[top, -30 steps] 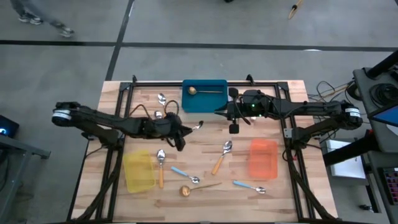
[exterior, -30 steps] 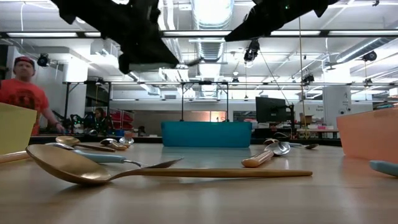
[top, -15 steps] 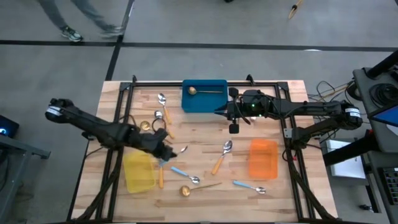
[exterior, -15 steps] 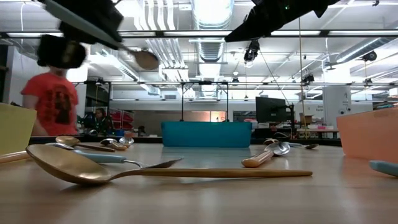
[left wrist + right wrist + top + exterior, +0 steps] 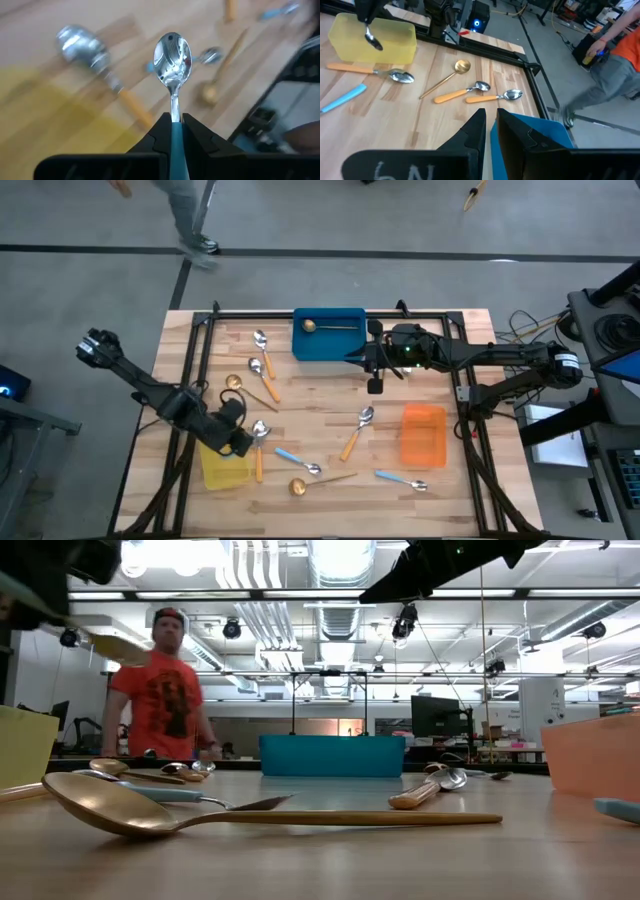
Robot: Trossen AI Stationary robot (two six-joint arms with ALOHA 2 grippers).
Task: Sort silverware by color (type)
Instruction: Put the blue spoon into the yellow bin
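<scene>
L arm [image 5: 232,438] now over yellow bin [image 5: 222,464] (blurry)

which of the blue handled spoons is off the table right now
The blue-handled spoon clamped in the left gripper, over the yellow bin; the other two blue-handled ones lie flat on the wood.

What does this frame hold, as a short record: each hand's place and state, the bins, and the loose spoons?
left hand: over the yellow bin, shut on a blue-handled spoon
right hand: beside the blue bin, shut, empty
blue bin contents: one gold spoon
orange bin: nothing seen inside
loose spoons: orange-handled, blue-handled and gold ones lie scattered across the table
background: a person beyond the table
</scene>
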